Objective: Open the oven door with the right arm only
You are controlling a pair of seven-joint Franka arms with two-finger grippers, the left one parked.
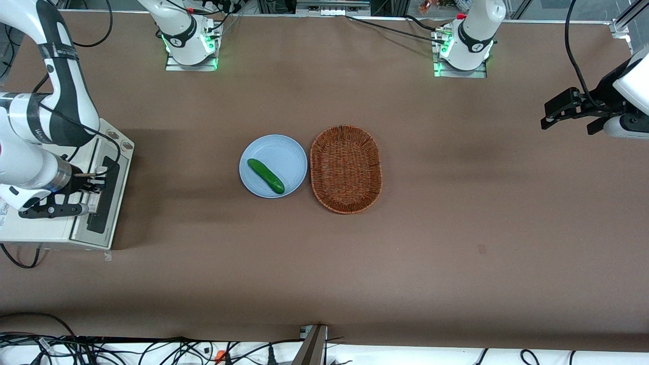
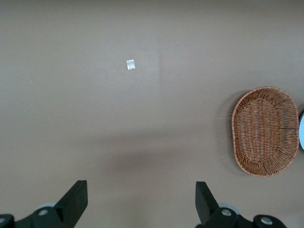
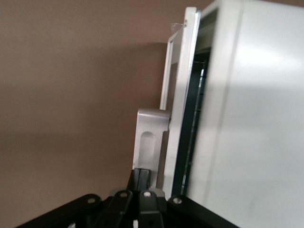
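The cream-white toaster oven [image 1: 35, 230] stands at the working arm's end of the table. Its door [image 1: 105, 200], with the dark glass window, faces the plate. The right arm [image 1: 30, 167] reaches over the oven and my gripper [image 1: 93, 185] is at the door's front. In the right wrist view the door [image 3: 179, 95] stands slightly ajar, with a narrow dark gap to the oven body [image 3: 247, 123]. My gripper [image 3: 144, 178] has its fingers pressed together right at the silver handle's end bracket [image 3: 149, 135]. Nothing shows between the fingers.
A light blue plate [image 1: 291, 152] holding a green cucumber [image 1: 265, 176] lies mid-table, beside a brown wicker basket [image 1: 345, 169], which also shows in the left wrist view [image 2: 264, 130]. The oven's two-knob control strip [image 1: 119, 140] is farther from the front camera than the door.
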